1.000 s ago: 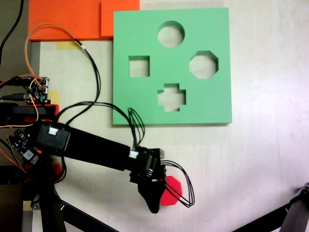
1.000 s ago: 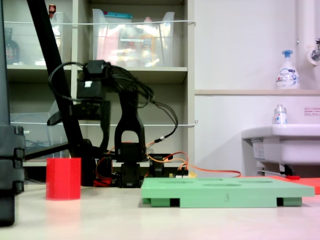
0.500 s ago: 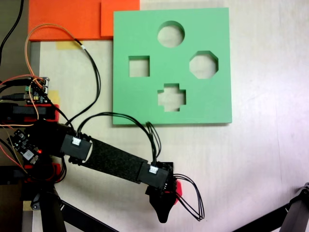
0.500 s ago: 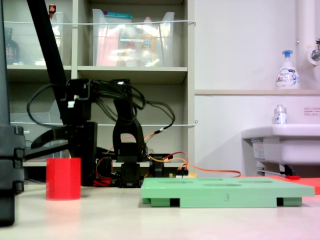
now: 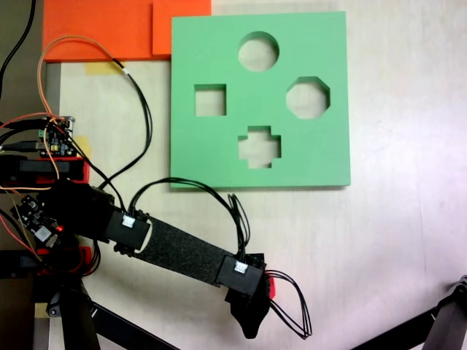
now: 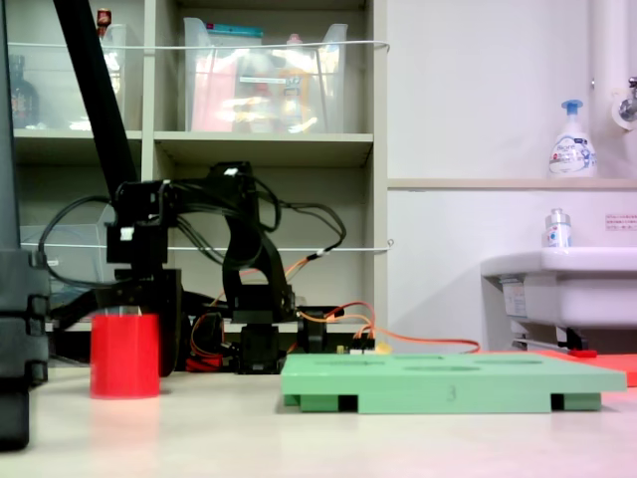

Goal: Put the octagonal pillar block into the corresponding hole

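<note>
red foam, the octagonal pillar block [image 6: 124, 356] stands on the pale table [image 5: 394, 240] at the second exterior view's left, well apart from the green board [image 6: 453, 381]. the black arm [image 5: 179, 251] comes down over it. in the first exterior view the gripper [image 5: 252, 306] hides nearly all of the block, with just a red bit showing beside it. i cannot tell how wide the pincer is, or if it grips the block. the corresponding hole [image 5: 307, 98] sits on the board's right side in the first exterior view, with nothing in it.
</note>
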Controlling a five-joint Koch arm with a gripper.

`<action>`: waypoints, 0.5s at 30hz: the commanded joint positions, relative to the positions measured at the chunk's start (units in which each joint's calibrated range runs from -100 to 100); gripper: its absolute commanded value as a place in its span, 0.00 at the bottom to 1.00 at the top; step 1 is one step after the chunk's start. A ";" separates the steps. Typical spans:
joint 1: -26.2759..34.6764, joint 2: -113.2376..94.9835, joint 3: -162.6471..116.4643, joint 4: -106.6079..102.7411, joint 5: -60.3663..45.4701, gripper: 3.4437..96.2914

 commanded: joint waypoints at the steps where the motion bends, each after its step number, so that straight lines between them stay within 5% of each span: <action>1: -0.59 -0.13 3.52 1.81 -0.44 0.59; 4: -0.59 0.01 3.32 1.42 -0.44 0.46; 15: -0.88 -1.80 3.12 -5.32 -0.15 0.35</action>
